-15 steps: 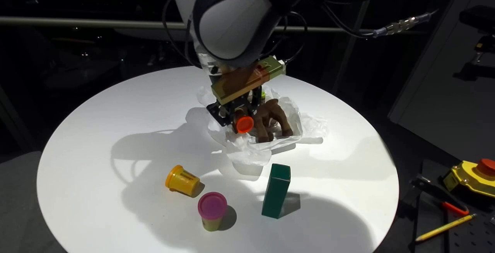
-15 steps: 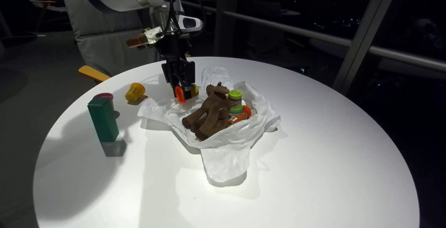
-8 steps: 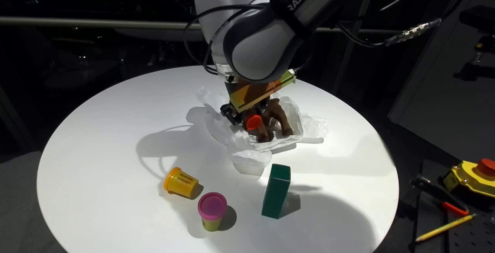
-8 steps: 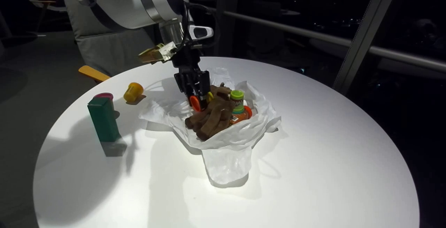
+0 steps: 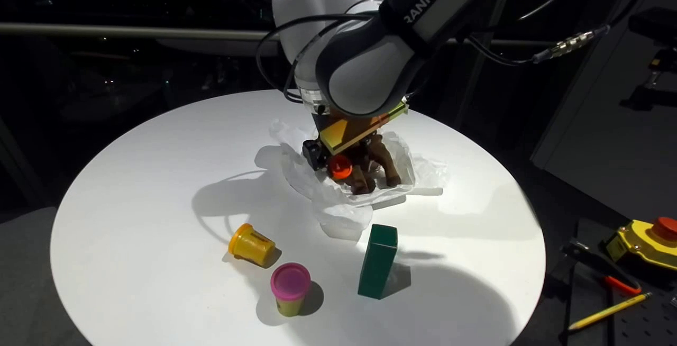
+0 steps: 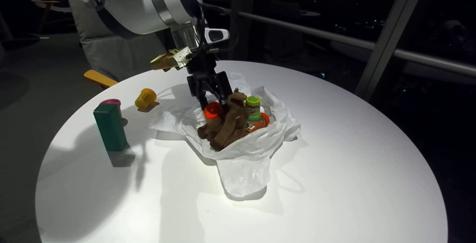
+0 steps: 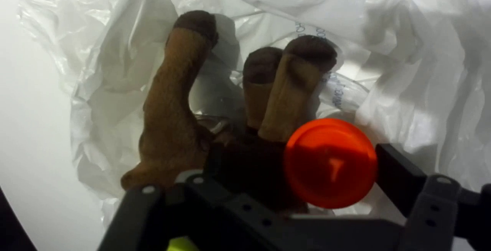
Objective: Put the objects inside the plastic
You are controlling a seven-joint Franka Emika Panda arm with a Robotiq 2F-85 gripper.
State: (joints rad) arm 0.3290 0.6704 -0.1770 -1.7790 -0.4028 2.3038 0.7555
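The plastic, a translucent white bag [image 6: 243,176], lies spread on the table with its mouth up. Inside it are the brown plush [image 6: 232,128], a green-lidded tub [image 6: 253,107] and an orange tub [image 6: 256,124]. My gripper [image 7: 307,168] reaches down into the bag beside the plush, its jaws open. Between them, an orange-red-lidded tub [image 7: 330,162] rests against the plush, with a gap to the left finger; its body is mostly hidden. Outside the bag, a yellow-orange cup [image 5: 252,245] lies on its side. A magenta-lidded cup [image 5: 290,285] and a green block [image 5: 377,261] stand upright.
The round white table [image 5: 158,166] carries everything. Beyond its edge are a yellow box with a red button [image 5: 645,243] and a pencil [image 5: 608,311]. A grey chair [image 6: 115,46] stands behind the table. The bag's handle loops spread outward over the tabletop.
My gripper has carried the orange-red-lidded tub over and down into the bag, then opened. The tub has tipped so its lid faces more upward. The yellow-orange cup has rocked slightly.
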